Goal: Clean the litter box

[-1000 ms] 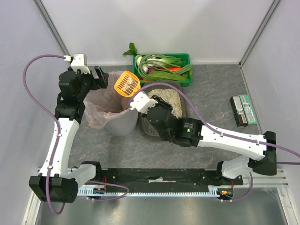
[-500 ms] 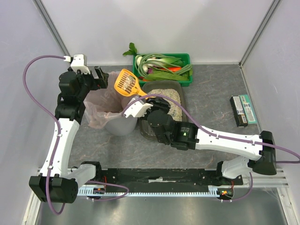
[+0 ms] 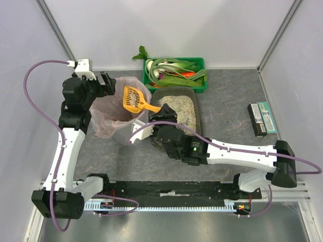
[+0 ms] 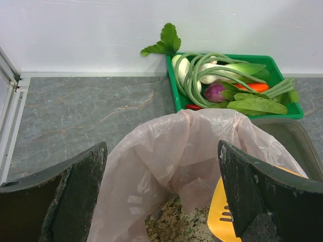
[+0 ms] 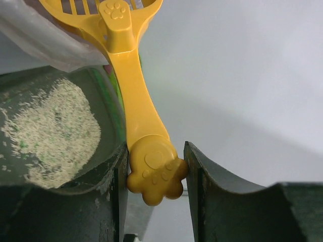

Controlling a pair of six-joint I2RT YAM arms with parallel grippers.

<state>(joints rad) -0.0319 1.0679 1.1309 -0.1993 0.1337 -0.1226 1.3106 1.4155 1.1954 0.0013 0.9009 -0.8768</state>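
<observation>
A grey marbled table enclosed by plain white walls was seen. The right gripper was closed on the paw-shaped end of a yellow scoop, whose slotted head reached forward from the jaws over the pink-lined bin. The litter box lay just below and to the right of those jaws, pale litter spread across its floor. The left gripper was held wide open with nothing in it, the liner's mouth showing between and below the jaws and the green crate beyond them. The tray was judged stiff and fairly heavy with loose grains that would spill if tipped; it would best be taken by its raised rim and kept level.
</observation>
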